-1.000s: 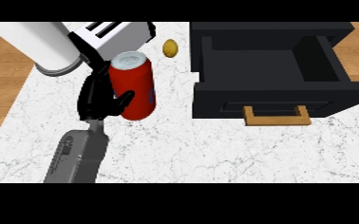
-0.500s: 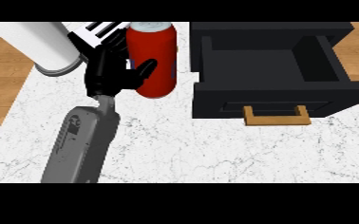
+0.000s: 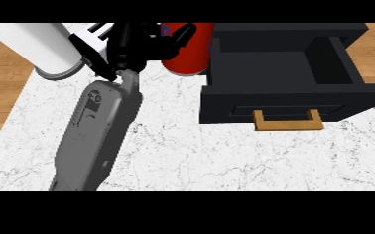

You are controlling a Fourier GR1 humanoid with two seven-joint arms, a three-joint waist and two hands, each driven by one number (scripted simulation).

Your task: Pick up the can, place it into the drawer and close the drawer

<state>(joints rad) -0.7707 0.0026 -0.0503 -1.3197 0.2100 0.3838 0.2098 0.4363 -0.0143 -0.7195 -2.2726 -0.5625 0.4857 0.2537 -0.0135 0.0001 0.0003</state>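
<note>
The left hand [image 3: 135, 47] is curled around the can [image 3: 192, 54], held beside the open drawer [image 3: 282, 64]. Swinging across low, the can could strike the drawer's near wall.

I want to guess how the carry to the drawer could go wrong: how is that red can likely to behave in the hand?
The red can looks smooth and rigid, so it may slip rather than squash in the hand curled round it. Being tall and round, it would probably tip or roll if set down crooked in the open drawer.

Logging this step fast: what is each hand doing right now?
Left hand: shut on the red cylindrical can, lifted beside the open black drawer.
Right hand: not in view.
</note>
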